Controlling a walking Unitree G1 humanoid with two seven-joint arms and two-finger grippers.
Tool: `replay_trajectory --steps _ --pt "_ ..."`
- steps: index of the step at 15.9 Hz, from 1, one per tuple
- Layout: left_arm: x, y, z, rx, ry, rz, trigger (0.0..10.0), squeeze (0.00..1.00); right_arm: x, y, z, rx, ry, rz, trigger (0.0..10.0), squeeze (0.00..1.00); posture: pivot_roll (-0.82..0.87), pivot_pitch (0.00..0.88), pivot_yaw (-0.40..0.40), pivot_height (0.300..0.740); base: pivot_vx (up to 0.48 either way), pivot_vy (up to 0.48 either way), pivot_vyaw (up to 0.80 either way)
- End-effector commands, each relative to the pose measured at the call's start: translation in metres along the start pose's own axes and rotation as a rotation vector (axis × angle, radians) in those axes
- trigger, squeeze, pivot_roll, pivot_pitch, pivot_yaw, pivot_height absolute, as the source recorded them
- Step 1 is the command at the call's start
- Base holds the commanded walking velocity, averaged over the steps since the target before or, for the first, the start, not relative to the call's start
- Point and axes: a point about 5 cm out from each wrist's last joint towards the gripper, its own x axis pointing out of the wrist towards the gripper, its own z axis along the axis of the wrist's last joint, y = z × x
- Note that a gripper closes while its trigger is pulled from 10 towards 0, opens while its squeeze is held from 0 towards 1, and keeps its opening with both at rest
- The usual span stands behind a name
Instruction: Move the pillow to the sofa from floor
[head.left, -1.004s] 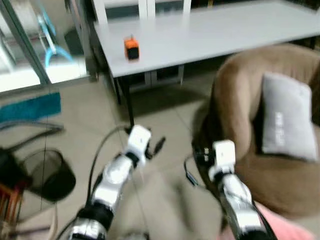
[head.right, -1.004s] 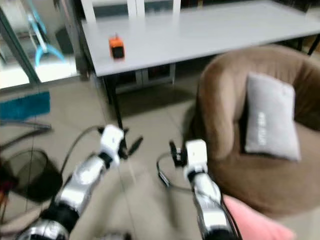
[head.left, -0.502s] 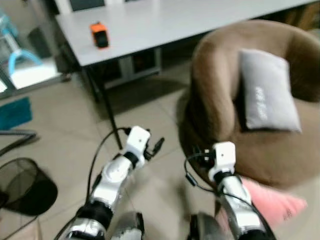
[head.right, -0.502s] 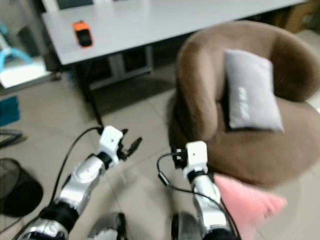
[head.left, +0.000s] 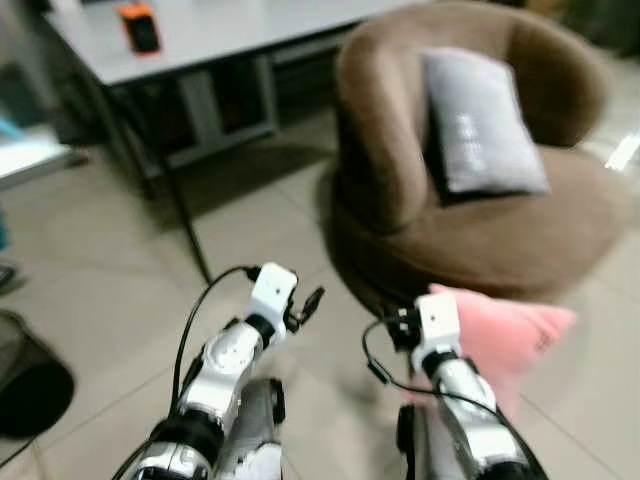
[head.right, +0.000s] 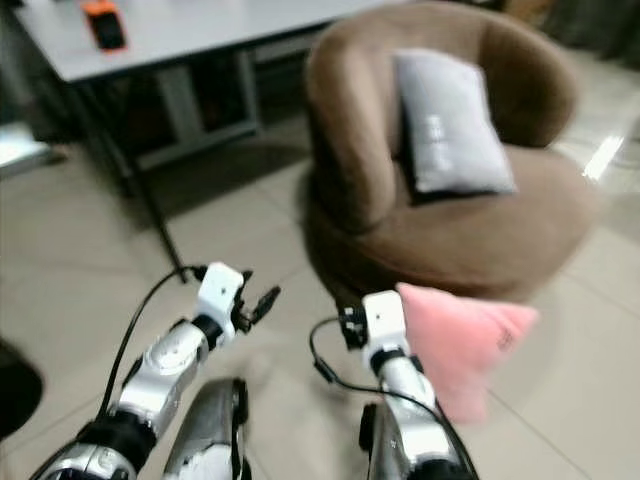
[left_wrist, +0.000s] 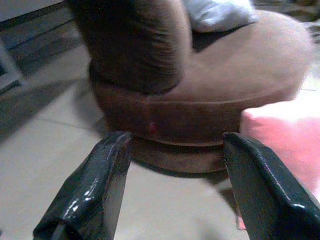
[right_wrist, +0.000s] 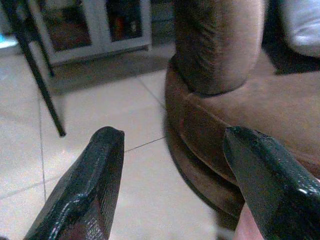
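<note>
Pink pillow (head.right: 462, 345): soft, plain, roughly triangular in outline from the head camera, one corner pointing right; edges blurred, so any surface detail cannot be read. It lies on the tiled floor (head.left: 90, 280), just in front of the round brown sofa (head.left: 480, 225) and beside the right arm. A grey pillow (head.left: 478, 122) leans against the sofa's back. Left gripper (left_wrist: 175, 185) and right gripper (right_wrist: 172, 185) both spread wide, empty, held above the floor facing the sofa's base. Grey table (head.left: 230, 25) behind, orange object (head.left: 140, 27) on it.
</note>
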Motion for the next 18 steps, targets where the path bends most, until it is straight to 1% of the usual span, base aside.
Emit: replay_trajectory --steps 1,5,7,9,11,12,14,15,16,18 --pt "0.0025 0.0041 0.0087 0.011 -0.031 0.012 10.0 0.0 0.0013 -0.006 0.0009 0.012 0.003 -0.024 10.0 0.0 0.01 0.027 0.047 0.609 0.0 0.0 0.0" --pt "0.002 0.0067 0.009 0.02 -0.03 0.009 10.0 0.0 0.0006 -0.0118 -0.0004 0.009 0.01 -0.048 10.0 0.0 0.02 0.019 0.046 0.656 0.0 0.0 0.0" --pt "0.0013 0.0054 0.0083 0.025 -0.027 -0.004 10.0 0.0 0.0003 -0.0102 -0.0008 0.009 0.009 -0.043 10.0 0.0 0.02 0.017 0.045 0.685 0.0 0.0 0.0" --pt "0.0012 0.0051 0.0078 0.024 -0.025 -0.008 10.0 0.0 -0.0004 -0.0088 -0.0019 0.008 0.012 -0.039 10.0 0.0 0.02 0.018 0.045 0.704 0.0 0.0 0.0" --pt "0.0015 0.0052 0.0071 0.045 -0.014 -0.017 10.0 0.0 -0.0011 -0.0074 -0.003 0.011 0.014 -0.037 10.0 0.0 0.02 0.018 0.047 0.728 0.0 0.0 0.0" --pt "0.0013 0.0056 0.0067 0.046 -0.012 -0.018 10.0 0.0 -0.0018 -0.007 -0.0026 -0.012 0.002 -0.038 10.0 0.0 0.01 0.017 0.048 0.738 0.0 0.0 0.0" --pt "0.0011 0.0067 0.0065 0.044 -0.01 -0.016 10.0 0.0 -0.0026 -0.0064 -0.0014 -0.008 -0.019 -0.036 10.0 0.0 0.01 0.018 0.049 0.74 0.0 0.0 0.0" --pt "0.001 0.007 0.0065 0.043 -0.01 -0.016 10.0 0.0 -0.0021 -0.0065 -0.0049 -0.011 0.018 -0.041 10.0 0.0 0.01 0.019 0.049 0.74 0.0 0.0 0.0" --pt "0.0009 0.0068 0.0061 0.042 -0.008 -0.02 10.0 0.0 -0.002 -0.0073 -0.0042 0.021 0.012 -0.048 10.0 0.0 0.01 0.021 0.051 0.74 0.0 0.0 -0.65" --pt "0.0009 0.0063 0.0056 0.036 -0.005 -0.025 10.0 0.0 -0.0027 -0.0078 -0.0042 0.025 0.009 -0.049 10.0 0.0 0.01 0.025 0.051 0.74 0.0 0.0 -0.63"
